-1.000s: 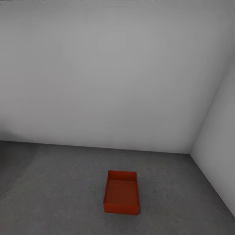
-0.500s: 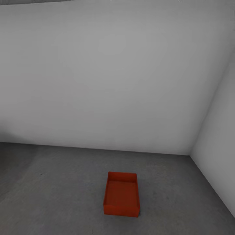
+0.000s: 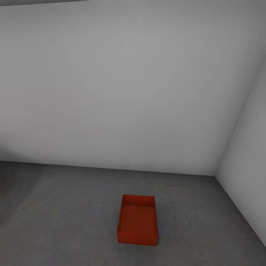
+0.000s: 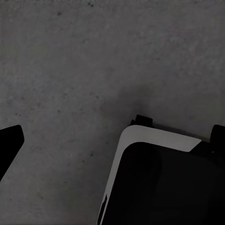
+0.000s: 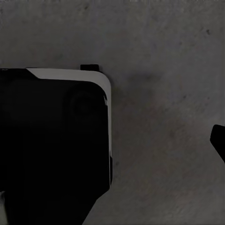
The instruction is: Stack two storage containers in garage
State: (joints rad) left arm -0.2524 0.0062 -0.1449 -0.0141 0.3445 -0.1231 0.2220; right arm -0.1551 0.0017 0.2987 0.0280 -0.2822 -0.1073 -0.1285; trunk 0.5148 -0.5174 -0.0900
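Observation:
One red-orange storage container (image 3: 137, 219) rests open side up on the dark grey concrete floor (image 3: 66, 214) of the garage, near the corner where two plain grey-white walls meet. It is empty and nothing is stacked on it. The second container is out of view. In the left wrist view a dark fingertip (image 4: 10, 143) of my left gripper (image 4: 112, 150) sits at the frame's edge, with floor and a corner of my base between the spread fingers. My right gripper (image 5: 112, 150) likewise shows one dark fingertip (image 5: 218, 141) at the edge, above bare floor.
The back wall (image 3: 125, 92) and the right-hand wall (image 3: 247, 166) close off the corner behind the container. Both wrist views look down on my own black-and-white base (image 4: 159, 183) (image 5: 51, 136) standing on the concrete.
The whole head picture has slid down a touch, so the camera moved a little. The container lies where it was.

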